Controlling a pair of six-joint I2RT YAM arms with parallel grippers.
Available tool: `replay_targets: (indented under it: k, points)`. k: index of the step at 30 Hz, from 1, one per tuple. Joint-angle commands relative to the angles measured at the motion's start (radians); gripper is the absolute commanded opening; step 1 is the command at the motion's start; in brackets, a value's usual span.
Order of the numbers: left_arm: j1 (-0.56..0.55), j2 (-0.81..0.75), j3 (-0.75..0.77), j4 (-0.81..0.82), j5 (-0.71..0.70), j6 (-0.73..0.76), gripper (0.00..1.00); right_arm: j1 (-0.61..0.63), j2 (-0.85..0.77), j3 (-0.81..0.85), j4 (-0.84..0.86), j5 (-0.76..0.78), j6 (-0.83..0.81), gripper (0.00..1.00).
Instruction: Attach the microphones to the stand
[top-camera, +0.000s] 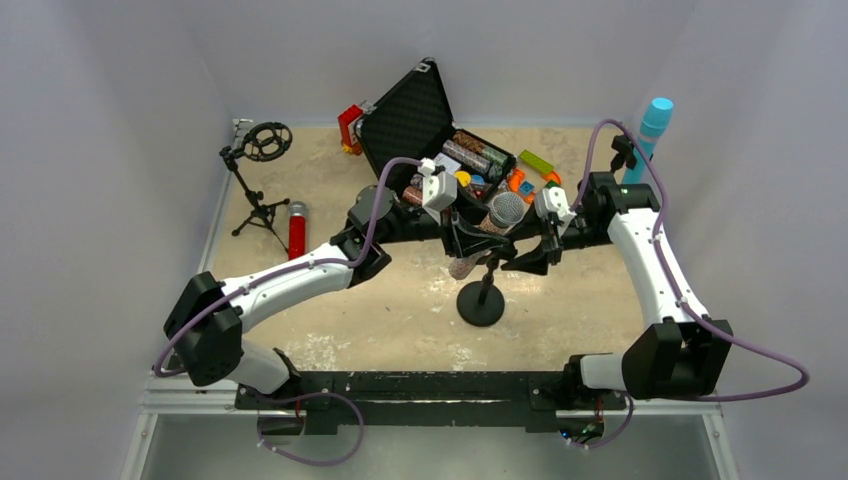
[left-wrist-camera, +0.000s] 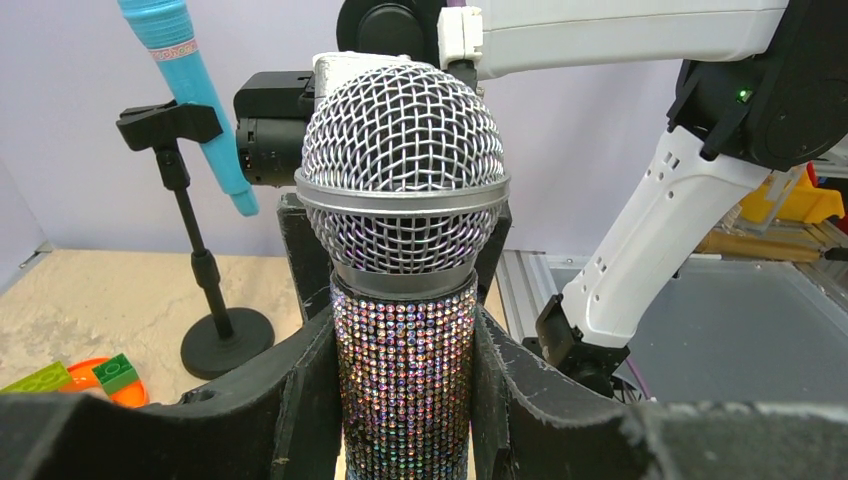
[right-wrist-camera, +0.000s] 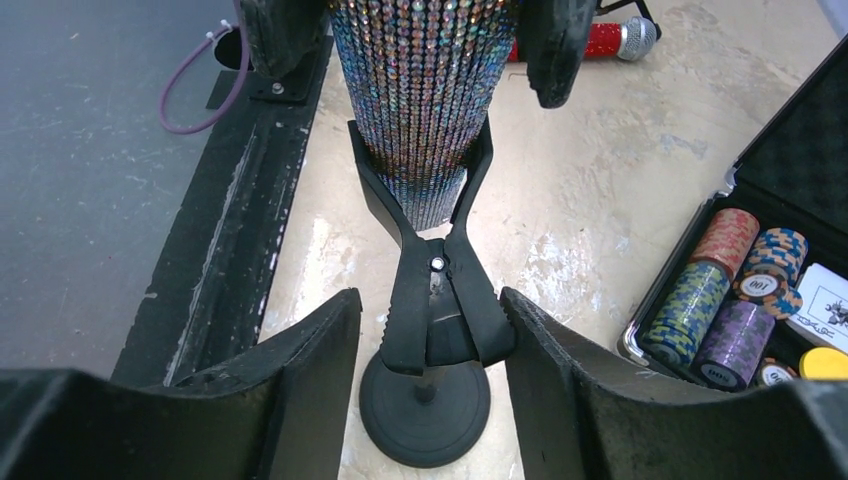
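My left gripper (left-wrist-camera: 405, 400) is shut on the glittery silver microphone (left-wrist-camera: 403, 380), held upright with its grey mesh head up. Its lower end sits between the open jaws of the black clip (right-wrist-camera: 440, 300) on the round-based stand (right-wrist-camera: 425, 400). My right gripper (right-wrist-camera: 430, 340) is open with its fingers on either side of the clip's handles; the right finger is against a handle. The light blue microphone (top-camera: 655, 125) stands clipped in a stand at the back right. The red microphone (top-camera: 297, 230) lies on the table at the left.
An open black case (top-camera: 405, 115) with poker chips (right-wrist-camera: 730, 290) and small toys stands at the back centre. A tripod stand with a ring mount (top-camera: 262, 150) is at the back left. Toy bricks (top-camera: 535, 162) lie right of the case.
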Motion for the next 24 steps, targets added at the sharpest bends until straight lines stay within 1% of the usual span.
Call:
replay_targets:
  k: [1, 2, 3, 6, 9, 10, 12, 16, 19, 20, 21, 22, 24]
  points:
    - [0.011, 0.021, -0.024, 0.073, -0.063, 0.028, 0.00, 0.007, -0.009, -0.005, -0.041, -0.038, 0.004, 0.55]
    - [0.011, 0.022, -0.023, 0.077, -0.063, 0.027, 0.00, 0.006, -0.008, -0.005, -0.041, -0.038, 0.003, 0.53]
    - [0.010, 0.025, -0.023, 0.082, -0.062, 0.025, 0.00, 0.007, -0.007, -0.004, -0.040, -0.038, 0.002, 0.48]
    - [0.010, 0.036, -0.022, 0.106, -0.061, 0.017, 0.00, 0.006, 0.000, 0.000, -0.041, -0.040, 0.006, 0.25]
    - [0.010, 0.047, -0.031, 0.143, -0.056, 0.013, 0.00, 0.006, 0.003, -0.003, -0.041, -0.044, 0.002, 0.08]
    - [0.011, 0.049, -0.036, 0.156, -0.053, 0.014, 0.00, 0.006, 0.003, -0.002, -0.041, -0.045, 0.002, 0.04]
    - [0.011, 0.051, -0.052, 0.175, -0.064, 0.024, 0.00, 0.006, 0.004, -0.004, -0.041, -0.049, 0.006, 0.02]
    - [0.009, 0.068, -0.076, 0.235, -0.075, 0.004, 0.00, 0.006, 0.010, -0.007, -0.040, -0.059, 0.015, 0.02]
    - [0.006, 0.080, -0.080, 0.278, -0.089, -0.014, 0.00, 0.007, 0.017, -0.005, -0.038, -0.063, 0.026, 0.07]
    - [0.005, 0.084, -0.077, 0.285, -0.089, -0.019, 0.00, 0.007, 0.020, -0.003, -0.038, -0.064, 0.033, 0.11]
    - [0.003, 0.088, -0.072, 0.287, -0.089, -0.025, 0.00, 0.007, 0.023, -0.001, -0.038, -0.064, 0.039, 0.18]
    - [0.001, 0.090, -0.069, 0.290, -0.086, -0.030, 0.00, 0.007, 0.026, -0.001, -0.037, -0.065, 0.043, 0.26]
    - [0.000, 0.096, -0.068, 0.297, -0.085, -0.039, 0.00, 0.007, 0.026, -0.002, -0.037, -0.065, 0.044, 0.45]
